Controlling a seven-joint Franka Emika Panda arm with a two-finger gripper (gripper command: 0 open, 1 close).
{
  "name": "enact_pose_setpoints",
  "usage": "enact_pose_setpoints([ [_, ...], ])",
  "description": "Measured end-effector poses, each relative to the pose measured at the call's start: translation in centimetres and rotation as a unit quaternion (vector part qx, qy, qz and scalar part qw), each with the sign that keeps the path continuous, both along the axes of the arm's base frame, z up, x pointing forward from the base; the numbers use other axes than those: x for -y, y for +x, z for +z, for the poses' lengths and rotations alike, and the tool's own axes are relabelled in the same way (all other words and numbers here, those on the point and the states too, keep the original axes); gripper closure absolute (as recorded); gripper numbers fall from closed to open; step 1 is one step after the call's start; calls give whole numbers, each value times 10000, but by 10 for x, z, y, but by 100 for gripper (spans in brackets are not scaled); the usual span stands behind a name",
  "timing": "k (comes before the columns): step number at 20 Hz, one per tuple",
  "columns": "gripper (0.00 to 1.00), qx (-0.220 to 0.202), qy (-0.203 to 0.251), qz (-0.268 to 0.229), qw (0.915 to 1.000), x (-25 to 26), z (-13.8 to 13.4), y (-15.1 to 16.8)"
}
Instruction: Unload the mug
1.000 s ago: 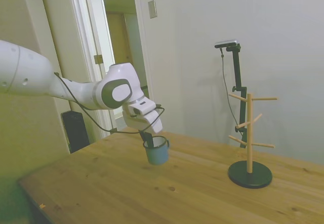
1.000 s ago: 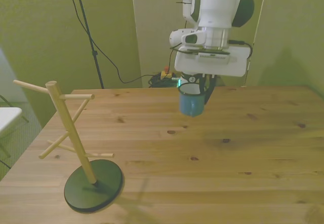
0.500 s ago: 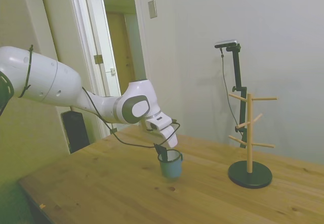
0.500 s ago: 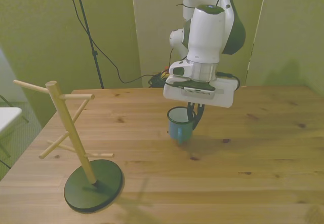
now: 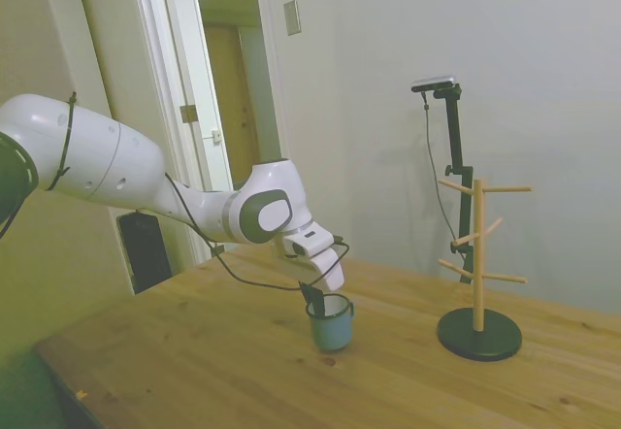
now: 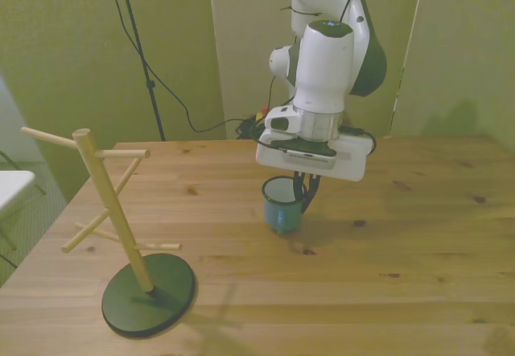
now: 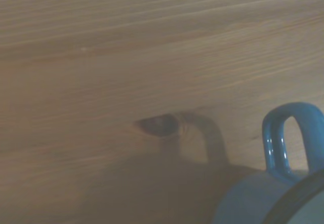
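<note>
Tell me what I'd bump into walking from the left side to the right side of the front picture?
Wooden mug tree with pegs on a round black base → small light-blue enamel mug, held upright just above the wooden table, with the white arm's gripper at its rim.

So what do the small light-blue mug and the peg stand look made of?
Light-blue mug: probably enamelled metal, given the glossy handle, thin dark rim and white inside. Peg stand: pale unfinished-looking wooden dowels on a dark matte round base, material unclear.
</note>
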State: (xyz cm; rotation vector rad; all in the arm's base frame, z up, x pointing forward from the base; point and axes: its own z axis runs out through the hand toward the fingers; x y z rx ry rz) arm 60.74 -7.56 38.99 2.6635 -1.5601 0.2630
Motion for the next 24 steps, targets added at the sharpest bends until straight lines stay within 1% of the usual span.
enact_pose_setpoints([
  [7,100,-34,-3,-31,10000,2,-10,2],
  [16,100,-39,0,-49,10000,3,-13,1],
  [17,0,-39,0,-50,10000,3,-13,1],
  [24,0,-40,-1,-55,10000,3,-13,1],
])
